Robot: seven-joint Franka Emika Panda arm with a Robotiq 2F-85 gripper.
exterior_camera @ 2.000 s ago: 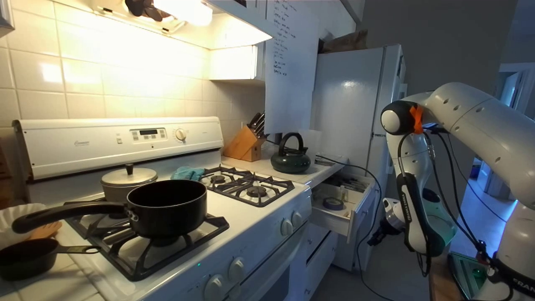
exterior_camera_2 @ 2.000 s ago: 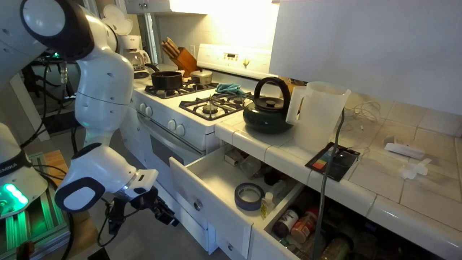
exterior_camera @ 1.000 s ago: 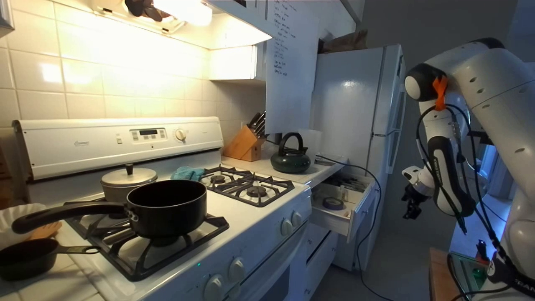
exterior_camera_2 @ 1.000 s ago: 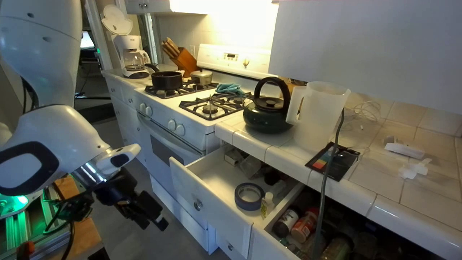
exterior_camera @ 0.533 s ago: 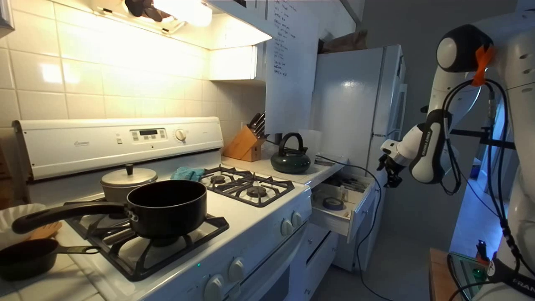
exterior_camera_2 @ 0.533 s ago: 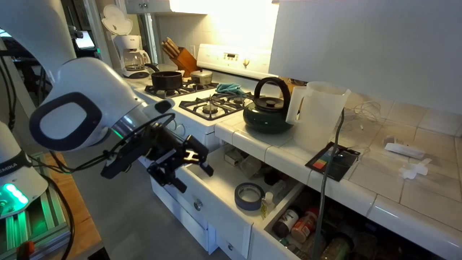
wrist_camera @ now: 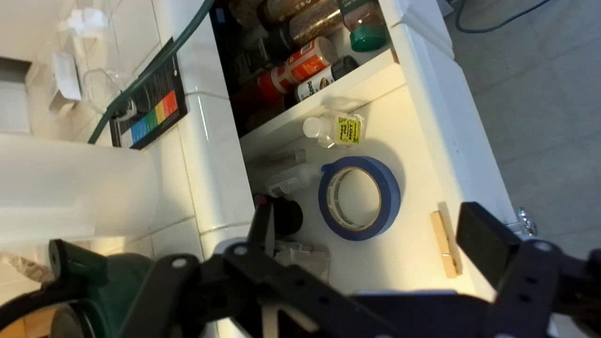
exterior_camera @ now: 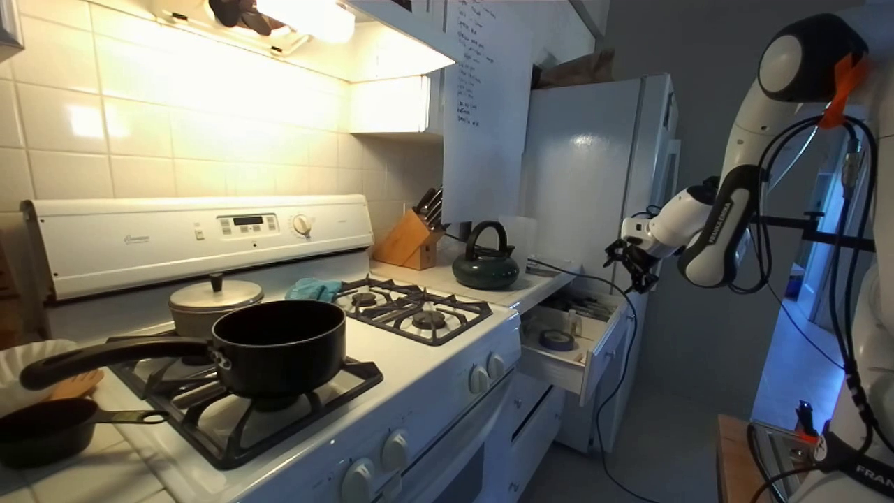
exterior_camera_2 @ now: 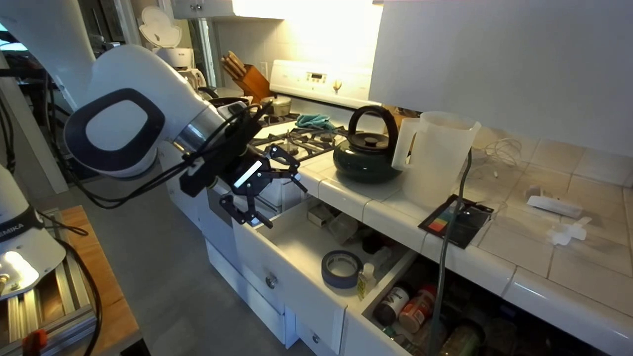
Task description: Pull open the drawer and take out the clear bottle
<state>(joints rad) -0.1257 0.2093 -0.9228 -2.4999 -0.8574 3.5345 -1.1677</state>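
The white drawer (exterior_camera_2: 292,277) stands pulled out under the tiled counter and also shows in an exterior view (exterior_camera: 606,353). Inside it a small clear bottle (wrist_camera: 334,130) with a white cap and yellow-green label lies near the side wall in the wrist view. That bottle (exterior_camera_2: 366,282) looks upright or leaning in an exterior view; which is unclear. My gripper (exterior_camera_2: 286,205) hangs above the stove-side end of the drawer, fingers spread and nothing between them. In the wrist view the gripper (wrist_camera: 366,225) has the bottle beyond its fingertips, past the blue tape.
A blue tape roll (wrist_camera: 359,198), a clothespin (wrist_camera: 445,244) and a translucent bottle (wrist_camera: 292,179) share the drawer. Beside it another open drawer holds spice jars (exterior_camera_2: 418,307). A kettle (exterior_camera_2: 368,157) and pitcher (exterior_camera_2: 432,158) stand on the counter; a cable (exterior_camera_2: 447,247) hangs over its edge.
My gripper has risen and swung in from the side to the open drawer, turning so its spread fingers face it. Drawer and bottle have not moved. The base light went from green to white.
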